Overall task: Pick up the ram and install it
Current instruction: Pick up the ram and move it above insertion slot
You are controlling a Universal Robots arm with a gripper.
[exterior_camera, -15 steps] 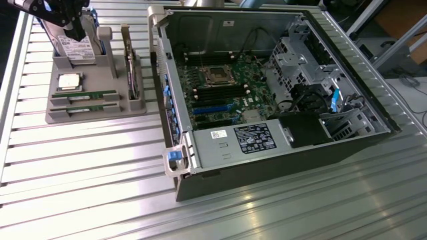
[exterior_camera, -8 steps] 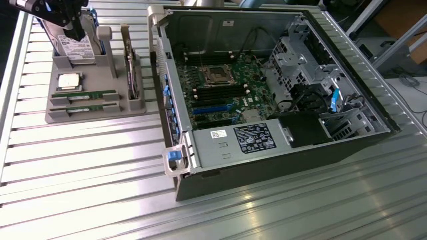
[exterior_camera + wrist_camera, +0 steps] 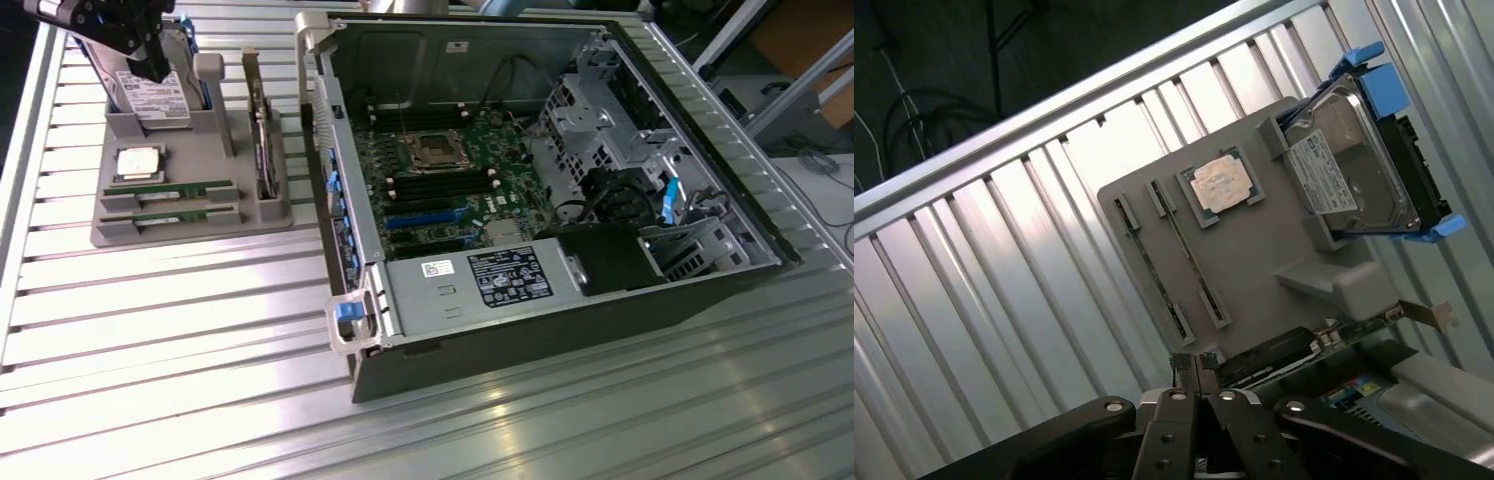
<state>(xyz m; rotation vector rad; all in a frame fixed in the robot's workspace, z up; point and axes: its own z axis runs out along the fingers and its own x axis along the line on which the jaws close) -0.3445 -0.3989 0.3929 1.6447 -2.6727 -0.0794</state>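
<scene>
Green ram [image 3: 170, 187] sits in a slot of the grey holder [image 3: 200, 233], its twin [image 3: 170, 213] just beside it, both long axes running left to right across the exterior view. Beyond the processor [image 3: 138, 162], above the hard drive [image 3: 150, 98], hangs the gripper [image 3: 154, 62], fingers pressed together on nothing, well apart from the ram

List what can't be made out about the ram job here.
Ram sticks: label print too small in exterior view, edge-on in wrist view.
Hard drive: partly behind the gripper, exterior view.
Motherboard slots: latches too small to tell, exterior view.
</scene>
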